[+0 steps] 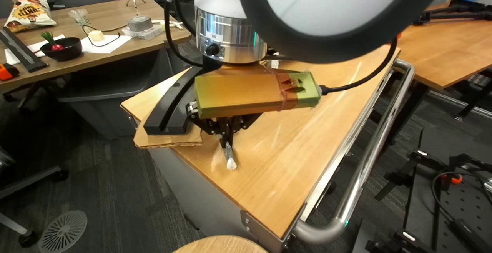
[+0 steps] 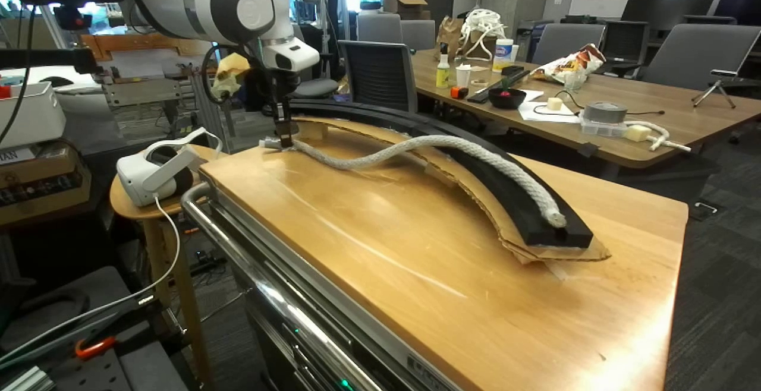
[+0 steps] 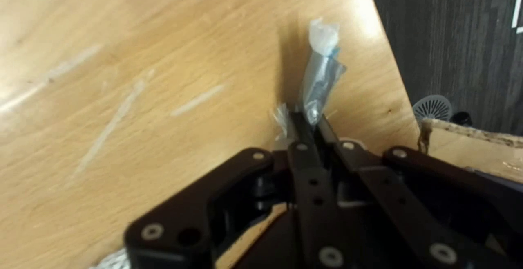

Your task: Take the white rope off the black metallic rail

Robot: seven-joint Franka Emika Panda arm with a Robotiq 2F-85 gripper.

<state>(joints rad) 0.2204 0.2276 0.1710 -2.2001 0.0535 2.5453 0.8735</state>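
Note:
The white rope [image 2: 410, 144] shows at length in an exterior view. Its free end lies on top of the near end of the black metallic rail [image 2: 499, 192]. Its middle crosses the rail's inner edge, and the rest bends over the wooden tabletop to my gripper [image 2: 285, 140]. In the wrist view the gripper [image 3: 312, 117] is shut on the rope's end, wrapped in silvery tape [image 3: 320, 77], close above the tabletop. The gripper [image 1: 226, 144] and the rope's pale tip [image 1: 231, 164] also show in an exterior view, beside the rail [image 1: 173, 107]; the arm hides most of the rope there.
Cardboard [image 2: 499, 230] lies under the rail along its inner side. A silver tubular bar [image 2: 267, 296] runs along the cart's long edge. A white headset [image 2: 154, 171] sits on a round stool beside the cart. Another table [image 1: 111, 10] with several objects stands beyond the rail.

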